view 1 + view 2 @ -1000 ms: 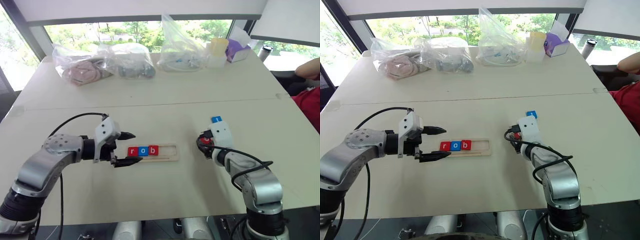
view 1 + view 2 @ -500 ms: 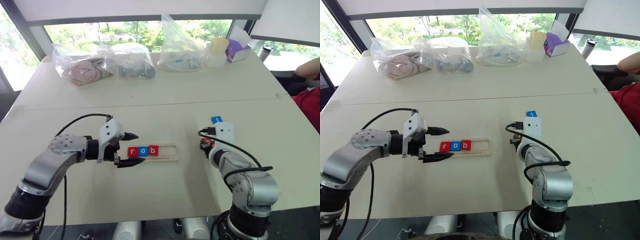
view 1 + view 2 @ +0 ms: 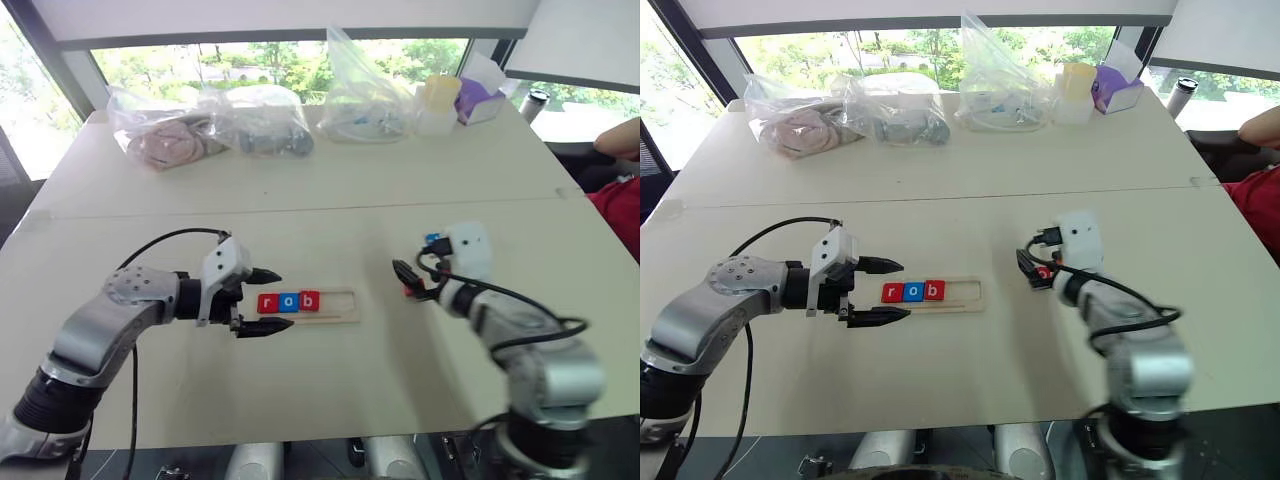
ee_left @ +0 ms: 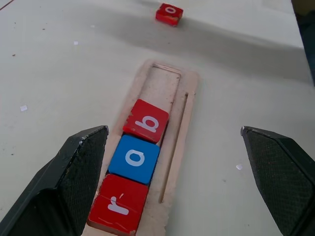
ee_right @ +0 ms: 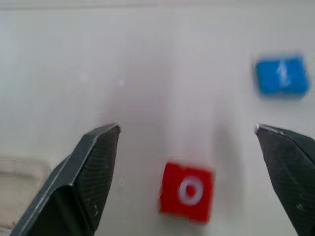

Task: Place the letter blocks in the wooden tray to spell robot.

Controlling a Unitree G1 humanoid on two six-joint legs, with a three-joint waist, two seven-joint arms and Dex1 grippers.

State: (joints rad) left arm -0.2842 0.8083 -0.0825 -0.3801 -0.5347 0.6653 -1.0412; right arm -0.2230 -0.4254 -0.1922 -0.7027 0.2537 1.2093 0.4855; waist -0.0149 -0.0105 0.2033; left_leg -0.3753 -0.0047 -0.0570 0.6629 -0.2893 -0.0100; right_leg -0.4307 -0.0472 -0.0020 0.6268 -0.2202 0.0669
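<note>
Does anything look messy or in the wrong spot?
Only two blocks are out of place: the red o block and the blue t block lie loose on the table, outside the wooden tray, which holds just r, o, b.

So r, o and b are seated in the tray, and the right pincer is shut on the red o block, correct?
Not quite. The r, o and b blocks are seated in the wooden tray, but the right pincer is open. The right wrist view shows the red o block lying free on the table between its spread fingers.
</note>
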